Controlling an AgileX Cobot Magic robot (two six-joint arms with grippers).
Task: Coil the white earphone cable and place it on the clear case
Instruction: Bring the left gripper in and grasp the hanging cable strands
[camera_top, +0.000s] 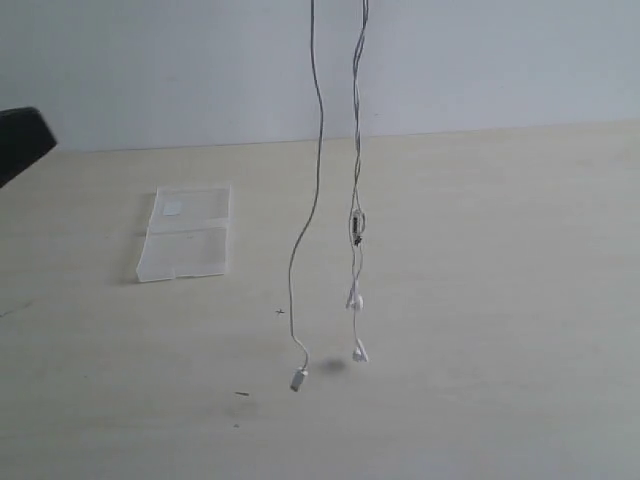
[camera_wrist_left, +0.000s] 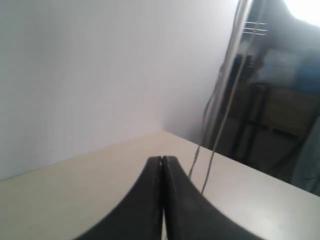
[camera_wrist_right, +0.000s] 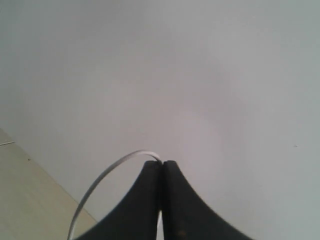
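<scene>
Nothing is done yet: the white earphone cable (camera_top: 356, 228) hangs uncoiled over the middle of the worktop (camera_top: 500, 300), pinched in the shut right hand (camera_wrist_right: 162, 164), the left hand (camera_wrist_left: 162, 160) is shut too, and the clear case (camera_top: 187, 245) lies bare near the back left.

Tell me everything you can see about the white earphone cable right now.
The white earphone cable is thin and looks rubbery. It hangs from above the exterior view in two runs: one ends in a grey plug near the table, the other carries a remote pod and two earbuds. The shut jaws of the right gripper pinch it.
</scene>
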